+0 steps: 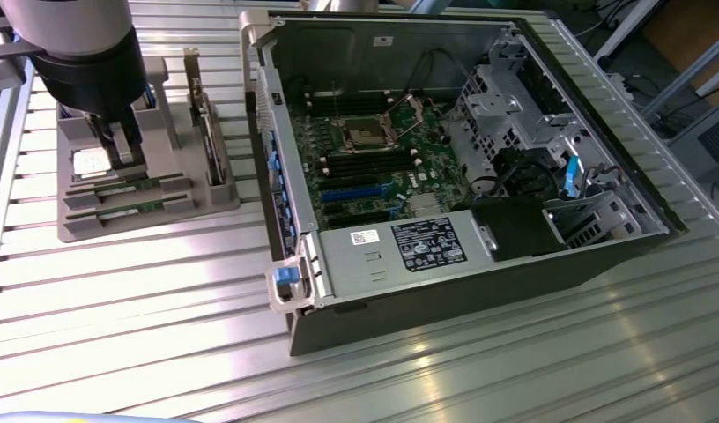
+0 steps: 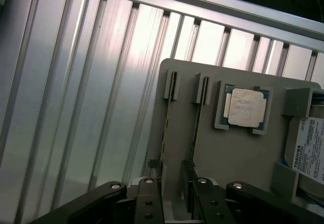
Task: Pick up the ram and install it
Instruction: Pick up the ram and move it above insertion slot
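Two ram sticks stand on edge in slots of a grey holder tray [image 1: 172, 220] at the exterior view's left. One ram stick [image 1: 122, 188] [image 2: 166, 128] is closer to the processor; the other [image 1: 127, 210] [image 2: 198, 118] lies beside it. My gripper [image 1: 115, 145] [image 2: 171, 196] hovers over the tray's end, open, its dark fingers [image 2: 150, 193] still above the sticks without clamping either. The open computer case [image 1: 454, 150] lies to the exterior view's right, with the motherboard's dark memory slots [image 1: 362, 164] exposed.
A square silver processor [image 2: 244, 107] [image 1: 89, 163] rests in its pocket on the tray. A hard drive with a white label [image 2: 309, 148] [image 1: 207, 123] stands on the tray's far side. Ribbed aluminium table [image 1: 159, 308] surrounds everything. The case's wall [image 1: 271, 159] rises between tray and motherboard.
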